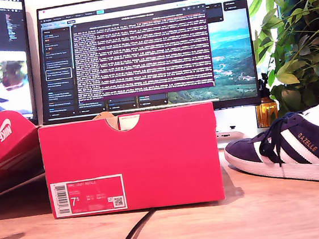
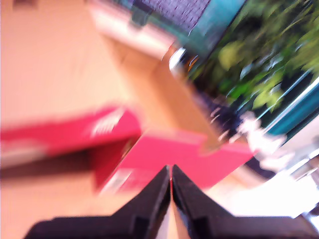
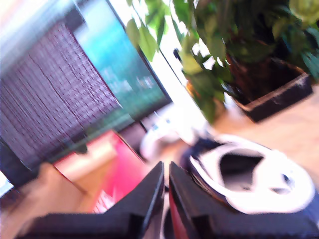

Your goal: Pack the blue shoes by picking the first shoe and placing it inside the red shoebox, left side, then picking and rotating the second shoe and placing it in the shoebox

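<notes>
The red shoebox (image 1: 132, 156) stands open mid-table, its "7.5" label facing the exterior camera. One navy blue shoe (image 1: 299, 145) with white stripes lies on the table at the exterior view's right, toe towards the box. I see no other shoe. Neither gripper shows in the exterior view. My first gripper (image 2: 171, 175) is shut and empty, hovering above the shoebox (image 2: 174, 154) in a blurred view. My second gripper (image 3: 166, 172) is also shut and empty, above and close to the shoe (image 3: 259, 194), whose white-lined opening faces up, with the shoebox (image 3: 119, 174) beside it.
The red lid (image 1: 4, 136) with a white swoosh leans at the exterior view's left. A large monitor (image 1: 147, 52) stands behind the box, with a potted plant (image 1: 299, 36) and an amber bottle (image 1: 267, 111) at that view's right. A black cable (image 1: 131, 234) crosses the front of the table.
</notes>
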Controlling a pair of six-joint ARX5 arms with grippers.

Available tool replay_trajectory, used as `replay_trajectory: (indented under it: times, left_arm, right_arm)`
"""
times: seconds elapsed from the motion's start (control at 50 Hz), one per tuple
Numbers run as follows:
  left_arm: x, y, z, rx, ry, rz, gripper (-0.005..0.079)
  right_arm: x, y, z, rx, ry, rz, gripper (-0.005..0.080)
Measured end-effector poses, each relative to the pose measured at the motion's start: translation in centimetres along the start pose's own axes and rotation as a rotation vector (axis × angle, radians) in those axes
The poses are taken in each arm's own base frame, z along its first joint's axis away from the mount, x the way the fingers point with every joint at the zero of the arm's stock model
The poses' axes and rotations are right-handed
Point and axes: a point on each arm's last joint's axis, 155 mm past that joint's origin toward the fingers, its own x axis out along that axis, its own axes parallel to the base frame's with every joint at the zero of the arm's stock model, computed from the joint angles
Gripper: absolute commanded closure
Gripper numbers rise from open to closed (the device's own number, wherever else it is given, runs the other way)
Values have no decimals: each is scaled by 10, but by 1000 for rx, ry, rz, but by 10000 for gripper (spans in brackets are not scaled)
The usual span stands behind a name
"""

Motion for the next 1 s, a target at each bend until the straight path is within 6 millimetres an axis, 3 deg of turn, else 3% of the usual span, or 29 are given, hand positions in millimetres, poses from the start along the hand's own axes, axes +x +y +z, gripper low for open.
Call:
replay_trajectory:
  times: [0.16, 0.26, 0.48, 0.54, 0.8, 1.0]
  left_arm:
    - [16, 9, -4, 8, 22, 61, 763]
    - [27, 8, -2, 23, 20, 60, 763]
    - [52, 23, -15, 16, 72, 102, 763]
    - [57, 24, -14, 18, 65, 98, 763]
    - [69, 24, -2, 33, 10, 85, 763]
    - [73, 24, 5, 41, -26, 81, 763]
  right_arm:
    - [0, 12, -2, 57, 20, 58, 765]
    - [-2, 19, -21, 61, 112, 104, 765]
    - [-12, 3, -60, 16, 304, 33, 765]
    - [-17, 5, -60, 20, 337, 13, 765]
    - [-29, 41, -14, -162, 421, -4, 762]
    - [-25, 35, -29, -166, 699, -113, 762]
